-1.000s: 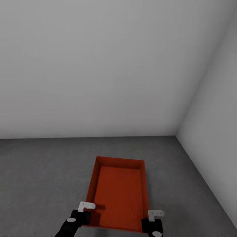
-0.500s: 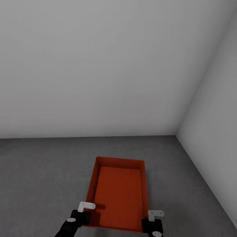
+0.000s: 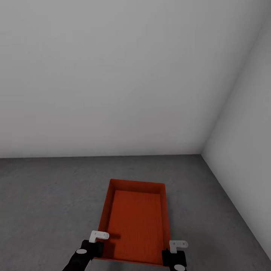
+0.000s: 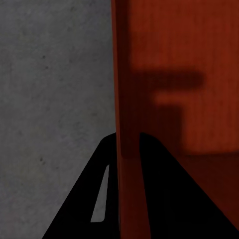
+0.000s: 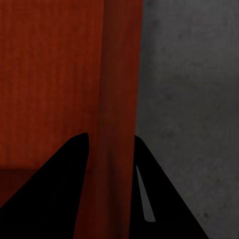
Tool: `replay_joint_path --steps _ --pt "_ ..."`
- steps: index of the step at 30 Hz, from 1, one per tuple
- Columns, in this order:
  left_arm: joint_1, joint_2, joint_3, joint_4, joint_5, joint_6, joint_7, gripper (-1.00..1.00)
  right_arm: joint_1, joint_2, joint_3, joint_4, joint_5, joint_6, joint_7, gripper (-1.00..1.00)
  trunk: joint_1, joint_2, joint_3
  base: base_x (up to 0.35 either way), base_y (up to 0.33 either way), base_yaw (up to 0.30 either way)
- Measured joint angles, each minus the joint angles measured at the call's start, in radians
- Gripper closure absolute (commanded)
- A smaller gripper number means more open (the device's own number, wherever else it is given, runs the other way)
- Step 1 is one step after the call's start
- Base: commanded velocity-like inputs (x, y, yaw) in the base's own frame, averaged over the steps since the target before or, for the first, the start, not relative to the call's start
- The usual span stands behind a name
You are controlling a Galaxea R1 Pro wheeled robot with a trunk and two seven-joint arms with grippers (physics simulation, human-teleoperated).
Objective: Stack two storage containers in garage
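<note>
Both grippers, left gripper (image 3: 98, 241) and right gripper (image 3: 175, 248), are staying clamped on the storage container's (image 3: 137, 222) side walls, nothing shifting, so release onto the floor (image 3: 49, 195) is still pending.

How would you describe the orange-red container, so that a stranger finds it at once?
Start at the corner where the two white walls meet the grey concrete floor. The storage container sits nearer the robot, between the left gripper and right gripper. It is the sole orange-red, lidless bin.
</note>
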Motion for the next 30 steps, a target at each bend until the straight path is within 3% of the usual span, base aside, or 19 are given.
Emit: replay_joint_path --steps 14,19,30 --pt "0.000 0.001 0.000 0.000 0.001 0.000 -0.001 1.00 0.000 0.001 0.000 0.000 0.001 0.000 -0.001 1.00 0.054 -0.098 -0.044 0.000 0.000 0.000" --pt "0.000 0.000 -0.001 0.000 0.001 0.000 0.001 1.00 0.000 -0.001 -0.001 0.000 0.001 0.000 0.002 1.00 0.054 -0.098 -0.044 0.000 0.000 0.000" --pt "0.000 -0.001 -0.001 0.000 0.001 0.000 0.001 1.00 0.000 -0.001 -0.001 0.000 0.002 0.000 0.002 1.00 0.088 -0.161 -0.072 0.000 0.000 0.000"
